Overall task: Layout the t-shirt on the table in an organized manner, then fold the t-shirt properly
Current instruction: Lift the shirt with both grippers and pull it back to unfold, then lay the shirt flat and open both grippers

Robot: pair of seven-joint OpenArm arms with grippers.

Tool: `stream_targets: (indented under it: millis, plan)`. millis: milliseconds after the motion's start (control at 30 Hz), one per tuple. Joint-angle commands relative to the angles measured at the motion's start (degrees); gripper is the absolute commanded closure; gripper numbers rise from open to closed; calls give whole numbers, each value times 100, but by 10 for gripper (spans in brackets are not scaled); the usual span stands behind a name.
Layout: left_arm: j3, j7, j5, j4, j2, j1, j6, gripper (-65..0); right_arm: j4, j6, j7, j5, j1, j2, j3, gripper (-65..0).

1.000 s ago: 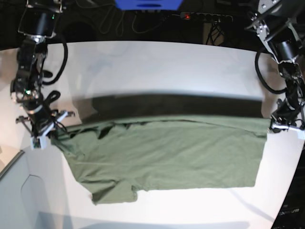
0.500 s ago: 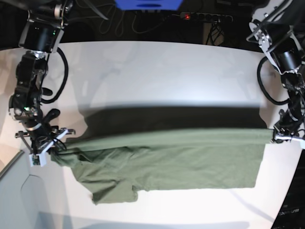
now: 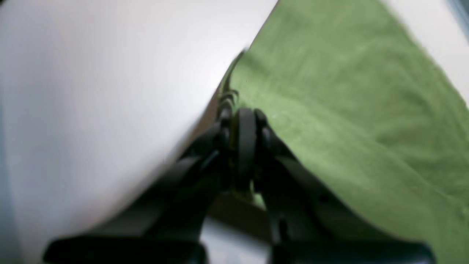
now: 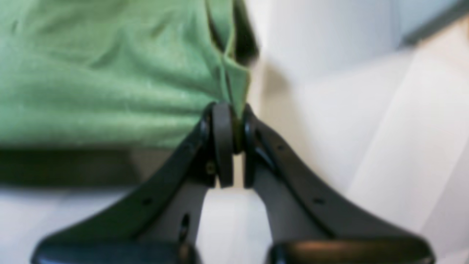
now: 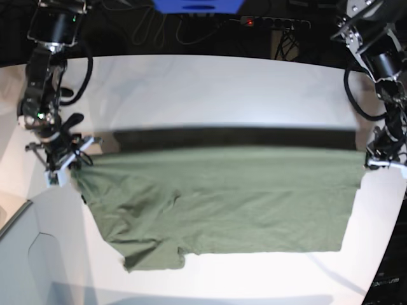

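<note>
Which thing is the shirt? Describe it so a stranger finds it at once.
Look at the white table that fills the base view. Across its near half hangs the t-shirt, its upper edge stretched between the right gripper and the left gripper, each shut on a corner. It is the only green cloth there.

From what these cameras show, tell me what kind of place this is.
Probably a robotics lab or test bench: a bare white table, two arms whose left gripper and right gripper hold a t-shirt, and a power strip with cables behind.
</note>
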Motion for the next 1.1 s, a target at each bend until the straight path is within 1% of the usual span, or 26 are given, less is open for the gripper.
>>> stream_targets:
  millis: [0, 133, 267, 333, 467, 533, 633, 867, 1000, 1033, 1067]
  plan:
    - [-186, -179, -66, 120, -83, -16, -10, 0, 124, -1, 165, 41, -41, 63, 24, 0]
    - [-537, -179, -66, 128, 14, 291, -19, 0, 379, -1, 209, 41, -656, 63, 24, 0]
    - [-581, -179, -66, 128, 40, 590, -19, 0, 713, -1, 639, 41, -1342, -60, 24, 0]
    - [-581, -179, -75, 137, 155, 696, -19, 0, 748, -1, 886, 41, -1650, -69, 24, 0]
    - [-555, -179, -75, 585, 269, 1047, -19, 0, 748, -1, 1316, 41, -2072, -219, 147, 0]
    - [-581, -179, -75, 911, 462, 1223, -19, 0, 704, -1, 1439, 41, -2177, -307, 296, 0]
    - [-581, -179, -75, 1245, 568, 1505, -19, 0, 502, -1, 1598, 41, -2239, -403, 499, 0]
    - [-581, -179, -75, 1482, 585, 1927, -27, 0, 186, 7, 1677, 41, -2458, -412, 762, 0]
    - [-581, -179, -75, 1491, 577, 2014, -36, 0, 159, 7, 2028, 41, -2696, -421, 754, 0]
    - [-581, -188, -75, 1491, 568, 2067, -80, 0, 159, 7, 2090, 41, -2766, -421, 754, 0]
    - [-581, -188, -75, 1491, 559, 2076, -203, 0, 159, 7, 2143, 41, -2828, -421, 754, 0]
